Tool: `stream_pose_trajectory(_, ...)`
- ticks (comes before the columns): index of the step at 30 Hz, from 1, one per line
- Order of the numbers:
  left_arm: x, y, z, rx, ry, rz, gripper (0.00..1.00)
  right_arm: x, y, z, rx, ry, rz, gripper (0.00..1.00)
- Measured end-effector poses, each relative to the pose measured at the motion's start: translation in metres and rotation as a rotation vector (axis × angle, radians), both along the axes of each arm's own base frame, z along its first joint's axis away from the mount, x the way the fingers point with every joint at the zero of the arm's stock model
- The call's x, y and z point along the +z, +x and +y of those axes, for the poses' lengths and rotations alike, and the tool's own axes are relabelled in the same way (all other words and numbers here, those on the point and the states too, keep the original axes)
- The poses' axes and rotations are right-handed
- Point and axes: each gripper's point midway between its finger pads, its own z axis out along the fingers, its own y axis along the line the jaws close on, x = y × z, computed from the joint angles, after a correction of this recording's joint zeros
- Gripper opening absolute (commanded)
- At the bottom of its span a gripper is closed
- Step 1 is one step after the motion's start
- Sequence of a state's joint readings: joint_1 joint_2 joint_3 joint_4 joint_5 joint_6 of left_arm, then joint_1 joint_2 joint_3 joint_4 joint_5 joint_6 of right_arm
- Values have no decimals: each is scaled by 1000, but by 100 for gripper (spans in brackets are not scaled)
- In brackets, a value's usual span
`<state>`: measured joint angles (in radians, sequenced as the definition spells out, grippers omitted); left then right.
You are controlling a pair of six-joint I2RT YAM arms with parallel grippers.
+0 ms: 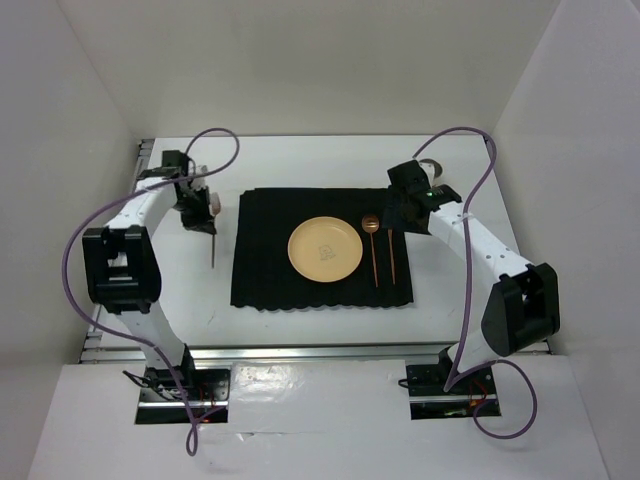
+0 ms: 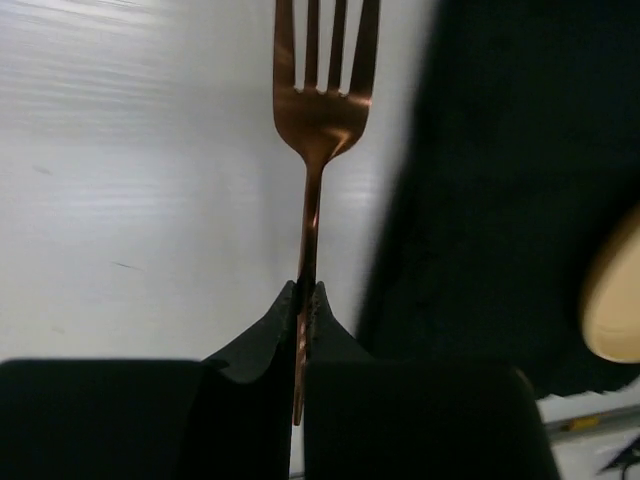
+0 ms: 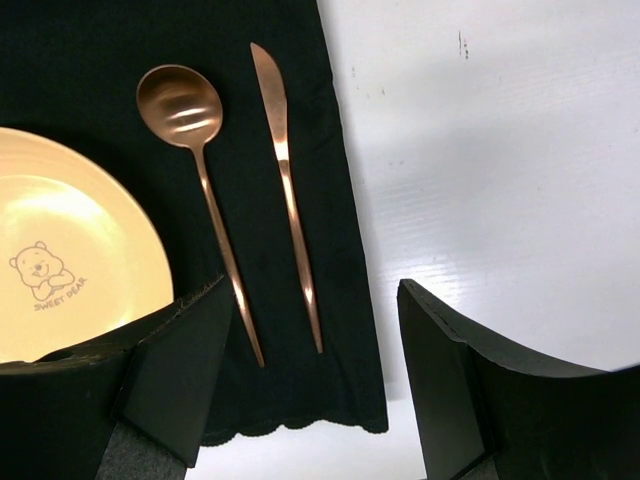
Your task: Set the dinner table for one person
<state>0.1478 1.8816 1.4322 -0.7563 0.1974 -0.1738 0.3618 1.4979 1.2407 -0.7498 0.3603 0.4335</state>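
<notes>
1. Copper fork [image 2: 320, 110] is pinched in my left gripper [image 2: 308, 295]. The jaws are clamped tight on the thin handle and the tines point to the top of the left wrist frame.
2. In the overhead view the fork [image 1: 213, 247] sits in the left-centre of the frame, just beside the left edge of the black mat [image 1: 260, 270]. It is over the bare white dinner table [image 1: 300, 160]. It is lifted off the surface.
3. My right gripper [image 3: 312, 290] is spread wide and holds nothing. It hovers over the right edge of the mat [image 3: 80, 50], near the knife [image 3: 285, 180].
4. Already laid, judging by the overhead view:
   - The yellow plate [image 1: 326, 249] is at mat centre.
   - The spoon [image 1: 372, 250] is just right of it.
   - The knife [image 1: 390, 255] is just right of the spoon.
   - All three are on the mat, with spoon and knife roughly parallel.
5. Step in hand, as I read it: placing the fork, which looks like the last piece. The left side of the plate is bare.
6. The next move calls for carrying the fork rightward in the overhead frame onto the mat strip between its left edge and the plate. It should go down parallel to the spoon and knife, flat on the cloth, and only then do the jaws let go.
7. Risks:
   - The handle is thin and slick, so it may twist in the pinch.
   - I need to keep clear of the plate rim.
   - I should not drag or bunch the mat.
</notes>
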Motion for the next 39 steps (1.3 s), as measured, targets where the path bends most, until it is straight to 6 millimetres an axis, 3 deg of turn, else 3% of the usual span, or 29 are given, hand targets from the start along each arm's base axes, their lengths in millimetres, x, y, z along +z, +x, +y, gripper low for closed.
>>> stream_pose_trajectory(2,25,-6,-41,-28,-25,-44,0,-2,-2,0,-5,2,7,74)
stream_pose_trajectory(5,38,-14,-103,-95,-92,-52,0,-3,-2,1,-9,10,6,74)
stream_pose_trajectory(7,26,-24,-128,-103,-119,15,0,-3,-2,1,-11,12,7,74)
stream_pose_trajectory(9,5,-32,-139,-86,-109,95,0,-3,-3,1,-12,11,9,74)
stream_pose_trajectory(14,-29,-46,-155,-45,-33,207,0,-8,-11,-2,-16,4,29,74)
stream_pose_trajectory(19,-27,-39,-170,-22,-4,182,0,-12,-20,-7,-24,-1,44,74)
stream_pose_trajectory(28,-45,-32,-170,-31,76,164,0,-9,-25,-10,-34,-5,37,74)
stream_pose_trajectory(30,-45,-31,-170,-55,82,155,7,-8,-25,-10,-34,-6,37,74)
stream_pose_trajectory(36,-44,-29,-171,-94,79,142,9,-12,-24,-11,-33,-15,48,76)
stream_pose_trajectory(39,-45,-29,-170,-115,87,135,21,-12,-24,-11,-30,-18,50,77)
